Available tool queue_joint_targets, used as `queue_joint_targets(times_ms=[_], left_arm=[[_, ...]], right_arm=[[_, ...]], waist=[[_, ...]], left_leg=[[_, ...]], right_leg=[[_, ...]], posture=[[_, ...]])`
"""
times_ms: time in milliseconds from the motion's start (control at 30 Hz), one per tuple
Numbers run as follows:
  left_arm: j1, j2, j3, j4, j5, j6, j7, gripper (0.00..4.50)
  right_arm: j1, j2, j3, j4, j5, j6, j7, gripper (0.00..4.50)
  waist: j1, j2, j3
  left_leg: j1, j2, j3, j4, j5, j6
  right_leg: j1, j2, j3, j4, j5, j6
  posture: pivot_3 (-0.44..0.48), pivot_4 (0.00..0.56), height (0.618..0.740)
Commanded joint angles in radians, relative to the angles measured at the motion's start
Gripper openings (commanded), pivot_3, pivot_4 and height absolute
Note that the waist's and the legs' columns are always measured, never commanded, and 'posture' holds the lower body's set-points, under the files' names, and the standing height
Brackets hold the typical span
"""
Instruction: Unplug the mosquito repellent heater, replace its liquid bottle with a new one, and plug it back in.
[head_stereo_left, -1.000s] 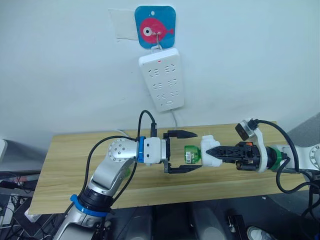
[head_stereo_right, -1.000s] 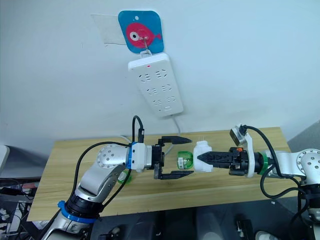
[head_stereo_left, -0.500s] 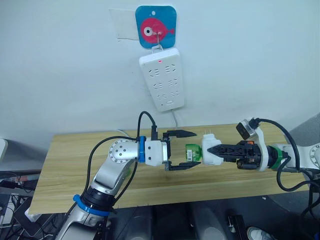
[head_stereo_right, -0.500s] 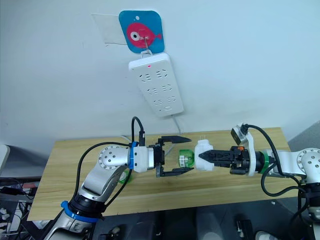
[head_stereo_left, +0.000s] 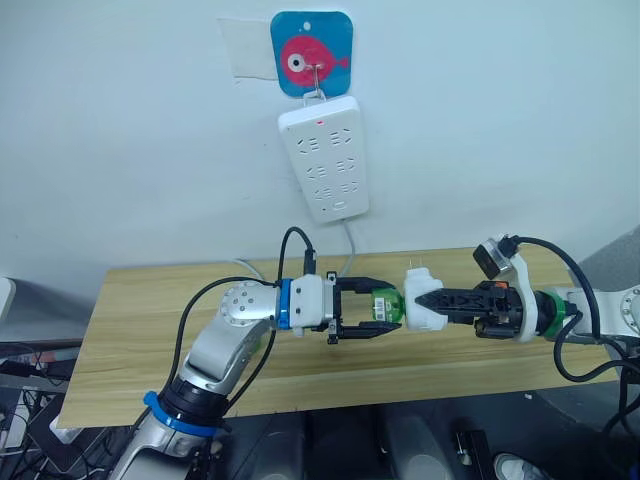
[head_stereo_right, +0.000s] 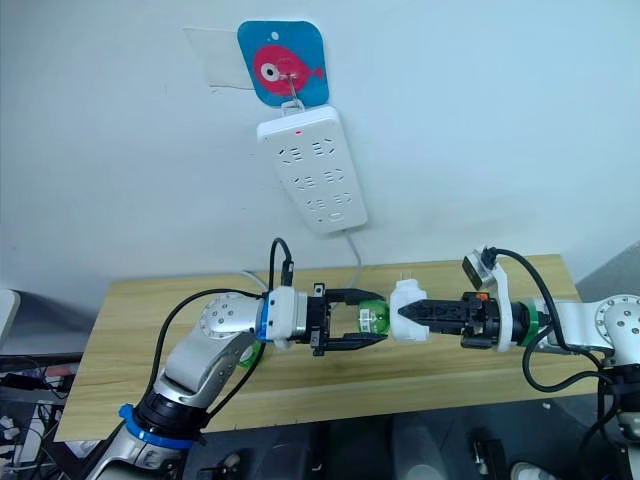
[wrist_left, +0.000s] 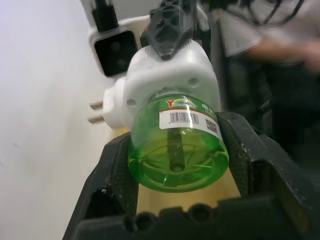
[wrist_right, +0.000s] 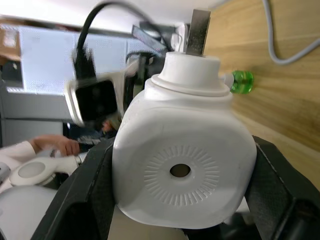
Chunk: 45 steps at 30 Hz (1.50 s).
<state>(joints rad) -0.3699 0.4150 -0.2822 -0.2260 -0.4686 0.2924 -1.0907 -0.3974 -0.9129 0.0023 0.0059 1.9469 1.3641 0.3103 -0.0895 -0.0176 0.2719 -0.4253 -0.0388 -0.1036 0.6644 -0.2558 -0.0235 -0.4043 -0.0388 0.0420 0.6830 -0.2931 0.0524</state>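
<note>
— Where do we see the mosquito repellent heater?
— Above the wooden table — smooth, rounded, pinched by our right gripper.
— The left gripper?
— Clamping the green bottle (clear, glossy plastic).

Lab: wooden bench, wall-hung power strip

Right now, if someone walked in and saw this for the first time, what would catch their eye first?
Probably the two arms meeting above the wooden table: the right end effector grips the white mosquito repellent heater, while the left end effector closes around its green liquid bottle. Next, the white power strip hanging on the wall under a blue plaque with a red fish.
</note>
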Motion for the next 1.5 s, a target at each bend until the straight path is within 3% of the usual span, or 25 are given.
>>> queue_joint_targets(times_ms=[33, 67, 133, 300, 367, 467, 667, 900, 1067, 1167, 1267, 1367, 1500], left_arm=[[-0.050, 0.039, 0.072, -0.068, -0.309, 0.429, 0.059, 2.30], [-0.086, 0.045, 0.114, -0.015, -0.476, 0.653, 0.114, 2.30], [-0.132, 0.044, 0.175, 0.053, -0.677, 0.909, 0.205, 2.30], [-0.215, -0.005, 0.284, 0.362, -0.899, 1.268, 0.401, 2.30], [-0.234, 0.028, 0.211, 0.501, -1.017, 1.315, 0.416, 2.30], [-0.256, 0.049, 0.150, 0.543, -1.135, 1.322, 0.461, 2.30], [-0.242, 0.018, 0.204, 0.485, -1.170, 1.304, 0.571, 2.30], [-0.180, 0.033, 0.259, 0.420, -1.166, 1.263, 0.656, 4.44], [-0.175, 0.067, 0.312, 0.286, -1.029, 1.153, 0.592, 4.44], [-0.194, 0.136, 0.311, 0.003, -0.867, 0.970, 0.425, 4.44], [-0.076, 0.229, 0.220, -0.234, -0.568, 0.639, 0.209, 4.44], [0.077, 0.279, 0.130, -0.307, -0.231, 0.185, 0.006, 4.44], [0.145, 0.191, 0.085, -0.202, 0.079, -0.275, 0.019, 4.44]], right_arm=[[-0.021, -0.037, -0.009, -0.060, 0.009, 0.008, 0.025, 3.04], [-0.030, -0.038, -0.013, -0.077, -0.025, 0.014, 0.050, 3.04], [-0.040, -0.037, -0.016, -0.093, -0.069, 0.019, 0.086, 3.04], [-0.039, -0.049, -0.012, -0.114, -0.101, 0.030, 0.135, 3.04], [-0.028, -0.052, -0.012, -0.132, -0.108, 0.031, 0.147, 3.04], [-0.017, -0.054, -0.010, -0.152, -0.124, 0.025, 0.157, 3.04], [0.007, -0.065, -0.008, -0.144, -0.063, -0.009, 0.129, 3.04], [0.011, -0.073, -0.004, -0.121, -0.056, -0.023, 0.131, 3.04], [0.015, -0.078, -0.011, -0.089, -0.064, -0.018, 0.144, 3.04], [0.007, -0.071, -0.009, 0.002, -0.056, -0.021, 0.124, 3.04], [-0.009, -0.060, -0.005, 0.060, -0.065, -0.008, 0.122, 3.04], [-0.029, -0.045, -0.004, 0.086, -0.076, 0.005, 0.124, 3.04], [-0.042, -0.032, -0.002, 0.092, -0.060, 0.019, 0.115, 3.04]], waist=[[0.000, 0.000, 0.000], [0.000, 0.000, 0.000], [-0.002, 0.000, 0.000], [-0.008, -0.001, 0.000], [-0.010, -0.001, 0.000], [-0.011, -0.001, 0.001], [-0.010, -0.001, 0.000], [-0.010, -0.001, 0.000], [-0.005, 0.000, 0.000], [-0.001, -0.001, 0.000], [0.001, 0.002, -0.002], [0.000, 0.004, -0.003], [0.023, 0.004, -0.002]], left_leg=[[0.000, 0.000, 0.000, 0.000, 0.000, 0.000], [0.000, 0.000, -0.001, 0.000, 0.000, 0.000], [0.000, 0.000, -0.002, 0.001, 0.000, 0.000], [0.000, -0.001, -0.002, 0.001, 0.000, 0.000], [0.000, -0.001, -0.001, 0.001, 0.000, 0.000], [0.000, -0.001, -0.001, 0.001, 0.000, 0.000], [0.000, -0.001, -0.001, 0.002, 0.000, 0.000], [0.000, 0.000, -0.001, 0.002, 0.000, 0.000], [0.000, -0.001, 0.000, 0.002, 0.000, -0.001], [0.000, -0.001, 0.000, 0.002, 0.001, -0.001], [0.000, -0.001, 0.002, 0.000, 0.003, -0.004], [0.002, 0.000, 0.009, -0.004, 0.002, -0.004], [0.000, 0.001, 0.005, -0.001, 0.000, 0.000]], right_leg=[[0.000, 0.000, 0.000, 0.000, 0.000, 0.000], [0.000, 0.000, -0.001, 0.000, 0.000, 0.000], [0.000, 0.000, -0.002, 0.001, 0.000, 0.000], [0.000, 0.003, -0.002, 0.001, 0.000, 0.000], [0.000, 0.003, -0.002, 0.001, 0.000, 0.000], [-0.001, 0.002, -0.001, 0.001, 0.000, 0.000], [-0.001, -0.001, 0.000, 0.002, 0.000, 0.000], [-0.001, -0.001, 0.000, 0.002, 0.000, 0.000], [-0.001, -0.001, 0.000, 0.002, 0.000, 0.000], [-0.001, -0.001, 0.000, 0.001, 0.000, 0.000], [-0.001, -0.001, 0.001, -0.001, 0.000, 0.000], [-0.001, -0.001, 0.005, -0.002, 0.000, 0.000], [-0.001, -0.001, 0.003, -0.002, 0.001, -0.001]], posture=[[-0.146, 0.287, 0.740], [-0.146, 0.287, 0.740], [-0.146, 0.287, 0.740], [-0.166, 0.287, 0.740], [-0.175, 0.284, 0.740], [-0.181, 0.283, 0.740], [-0.172, 0.275, 0.740], [-0.153, 0.257, 0.740], [-0.140, 0.241, 0.740], [-0.134, 0.239, 0.740], [-0.110, 0.239, 0.740], [-0.104, 0.242, 0.740], [-0.097, 0.249, 0.740]])
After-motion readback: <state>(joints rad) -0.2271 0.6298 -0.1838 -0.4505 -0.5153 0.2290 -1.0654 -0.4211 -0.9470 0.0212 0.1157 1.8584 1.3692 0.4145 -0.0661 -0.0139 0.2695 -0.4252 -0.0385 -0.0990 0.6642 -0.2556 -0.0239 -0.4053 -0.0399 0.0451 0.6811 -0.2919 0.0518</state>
